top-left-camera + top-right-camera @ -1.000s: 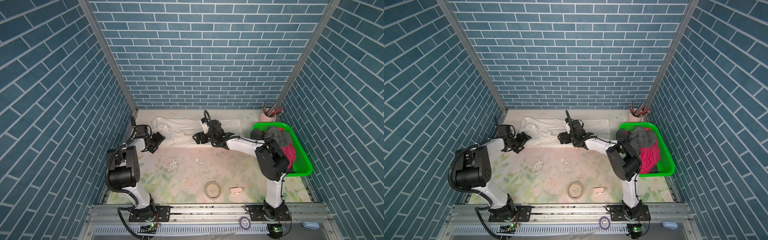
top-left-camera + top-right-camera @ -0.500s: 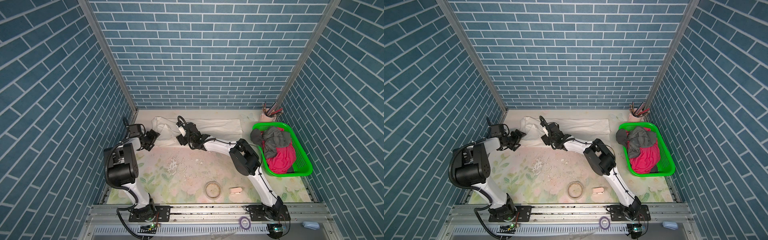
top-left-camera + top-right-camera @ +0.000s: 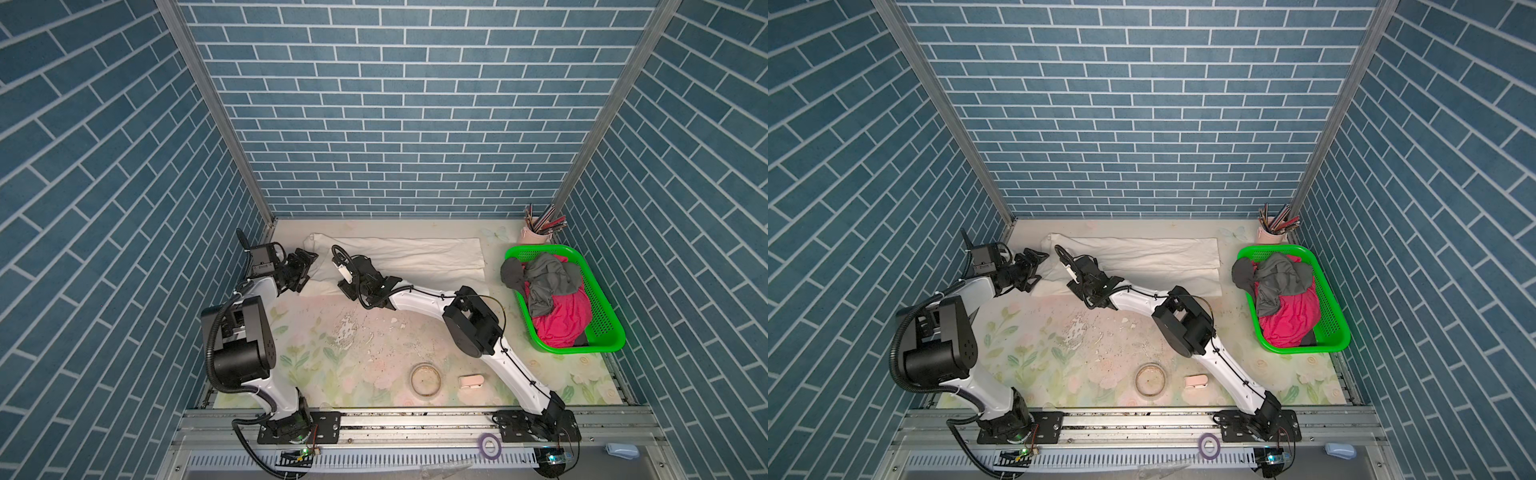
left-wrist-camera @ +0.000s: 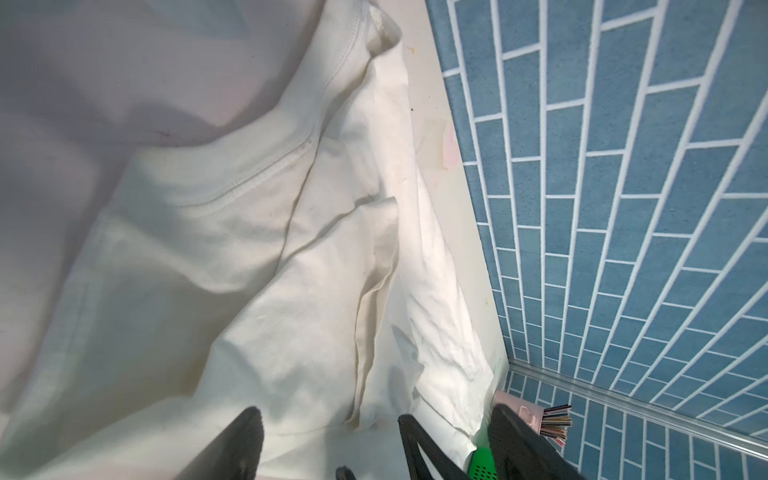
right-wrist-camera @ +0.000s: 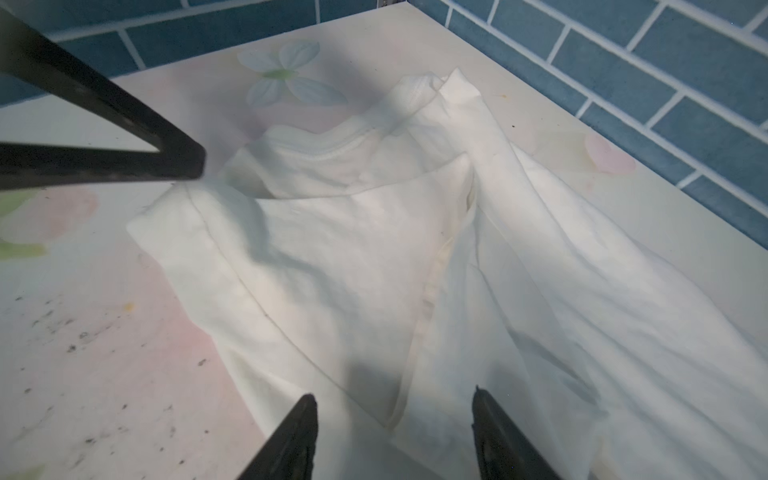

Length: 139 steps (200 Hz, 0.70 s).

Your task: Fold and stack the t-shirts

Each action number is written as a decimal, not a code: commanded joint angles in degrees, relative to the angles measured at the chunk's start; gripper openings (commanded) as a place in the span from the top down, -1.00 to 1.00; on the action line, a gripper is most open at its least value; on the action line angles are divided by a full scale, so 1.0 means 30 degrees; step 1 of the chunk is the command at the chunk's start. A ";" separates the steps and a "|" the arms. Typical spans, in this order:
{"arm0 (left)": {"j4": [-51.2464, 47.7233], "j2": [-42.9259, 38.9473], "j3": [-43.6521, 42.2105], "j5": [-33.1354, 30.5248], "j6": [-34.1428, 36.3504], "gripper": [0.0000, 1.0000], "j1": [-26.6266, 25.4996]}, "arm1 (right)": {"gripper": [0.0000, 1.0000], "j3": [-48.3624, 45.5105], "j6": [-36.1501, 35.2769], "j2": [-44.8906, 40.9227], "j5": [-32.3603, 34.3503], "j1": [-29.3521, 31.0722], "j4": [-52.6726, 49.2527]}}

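One white t-shirt (image 3: 415, 257) on floral table (image 3: 328, 374)

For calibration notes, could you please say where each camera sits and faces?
Both top views: high at the front, looking down on table, left arm, right arm, cream t-shirt, green basket.
Left wrist: on the left arm, looking along the t-shirt toward the pencil cup; left claw tips show.
Right wrist: on the right arm, facing the collar end; right claw tips show.
Shared: both wrist views show the t-shirt.
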 commanded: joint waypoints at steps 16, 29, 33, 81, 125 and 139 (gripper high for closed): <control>0.1266 0.1759 0.0223 -0.0022 -0.1011 -0.74 -0.0597 | -0.06 0.1487 -0.0246 0.1494 0.0986 -0.0120 -0.1064; 0.1690 0.2251 0.0181 -0.0044 -0.1309 -0.74 -0.0599 | 0.01 0.2033 -0.0210 0.1875 0.1143 -0.0120 -0.1371; 0.1746 0.2366 0.0192 -0.0119 -0.1341 -0.74 -0.0599 | 0.04 0.2229 -0.0200 0.1993 0.1183 -0.0122 -0.1505; 0.1687 0.3308 -0.0014 -0.0860 -0.1060 -0.74 -0.0599 | 0.43 0.2537 0.0197 0.2437 0.2117 -0.0321 -0.2194; 0.1458 0.3735 -0.0125 -0.1227 -0.0646 -0.74 -0.0511 | 0.74 0.2524 0.0053 0.1825 0.2078 -0.0749 -0.1687; 0.1348 0.3816 -0.0040 -0.1283 -0.0560 -0.74 -0.0478 | 0.79 0.2982 0.0161 0.1886 0.1799 -0.1070 -0.1780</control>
